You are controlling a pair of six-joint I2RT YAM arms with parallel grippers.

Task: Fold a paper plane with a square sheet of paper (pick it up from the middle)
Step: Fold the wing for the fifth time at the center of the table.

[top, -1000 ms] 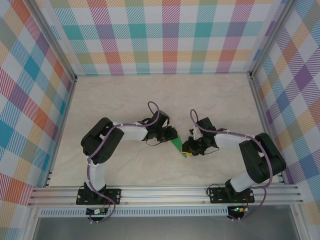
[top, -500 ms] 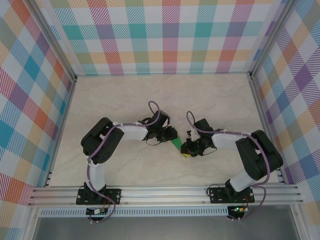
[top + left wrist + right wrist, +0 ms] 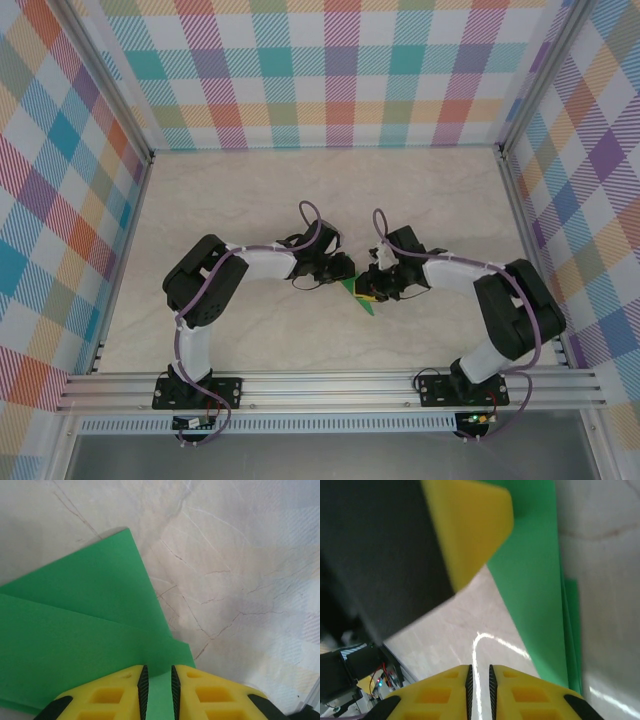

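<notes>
Top view first: the two arms meet in the middle of the frame, the left gripper and right gripper almost nose to nose above the worktop. The folded green sheet of paper pokes out just below them, a small pointed wedge. With the grippers this close, a knock between the fingers looks like the first risk, and it could jolt the fold out of line.

Over to the left wrist view: the jaws of the left gripper are slightly open over the sheet of paper, a thin green strip showing between the yellow fingers at the bottom edge. The rest fans out to the left in layered flaps over the worktop. A hold here would sit right at a corner, so a pull could slip the paper free, or tear or crumple it.

Now the right wrist view: the jaws of the right gripper are drawn together to a narrow slit, with pale worktop and no green showing between them. The sheet of paper runs down the right half of the frame, just beside them. A yellow finger of the other gripper looms at the top. If the right one presses or sweeps from here, it may push the layers askew rather than sharpen the crease, since no corner is gripped.
</notes>
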